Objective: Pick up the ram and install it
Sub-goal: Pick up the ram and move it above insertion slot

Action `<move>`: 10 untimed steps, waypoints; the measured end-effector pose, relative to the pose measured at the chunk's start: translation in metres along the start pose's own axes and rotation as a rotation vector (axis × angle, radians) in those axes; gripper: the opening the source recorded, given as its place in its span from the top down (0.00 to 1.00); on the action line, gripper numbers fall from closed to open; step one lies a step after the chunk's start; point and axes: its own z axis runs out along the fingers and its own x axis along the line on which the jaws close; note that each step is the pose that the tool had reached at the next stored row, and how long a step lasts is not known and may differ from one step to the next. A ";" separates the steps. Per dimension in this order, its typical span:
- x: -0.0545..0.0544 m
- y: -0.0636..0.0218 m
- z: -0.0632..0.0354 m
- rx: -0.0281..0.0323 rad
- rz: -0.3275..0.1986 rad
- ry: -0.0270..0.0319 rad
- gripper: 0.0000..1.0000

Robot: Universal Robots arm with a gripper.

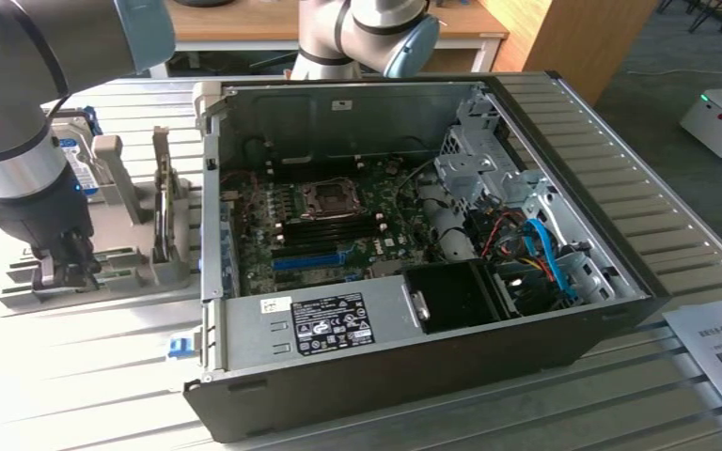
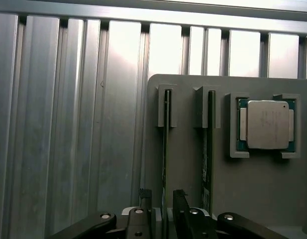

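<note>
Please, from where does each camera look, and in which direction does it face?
Exterior view: sits high off the arm, looks down on the open computer case on the slatted table; the arm reaches down at the exterior view's left.
Wrist view: sits on the wrist, looks along the open gripper, set astride one ram standing on edge in the grey holder; a processor lies in it too.
Shared: the gripper, the grey holder, the slatted table.

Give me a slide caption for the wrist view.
Open gripper straddles the ram, standing edgewise in a gray holder beside a processor chip.
</note>
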 end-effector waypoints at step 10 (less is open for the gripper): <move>0.000 0.0000 0.0002 0.0000 0.000 0.0000 0.69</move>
